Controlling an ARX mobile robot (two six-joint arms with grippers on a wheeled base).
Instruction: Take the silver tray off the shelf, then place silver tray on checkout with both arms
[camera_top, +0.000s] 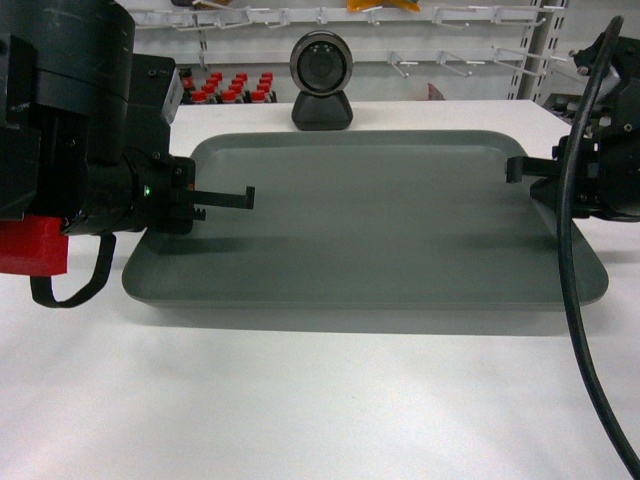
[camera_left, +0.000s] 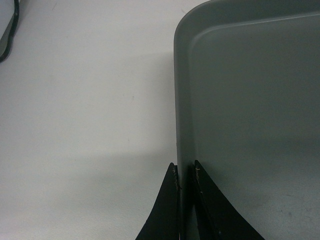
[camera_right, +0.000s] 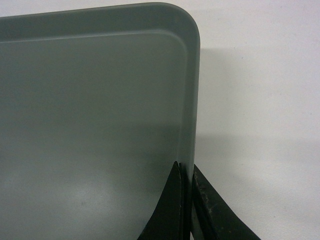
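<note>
I can't read any text, label, brand or number anywhere; the red-capped bottles behind the silver tray are too small and blurred for their labels to show.

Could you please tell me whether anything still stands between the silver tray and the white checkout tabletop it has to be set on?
Nothing visible does. The silver tray is over the checkout, each short rim pinched by the left end effector and right end effector. A black camera stands behind the tray, apart from it.
</note>
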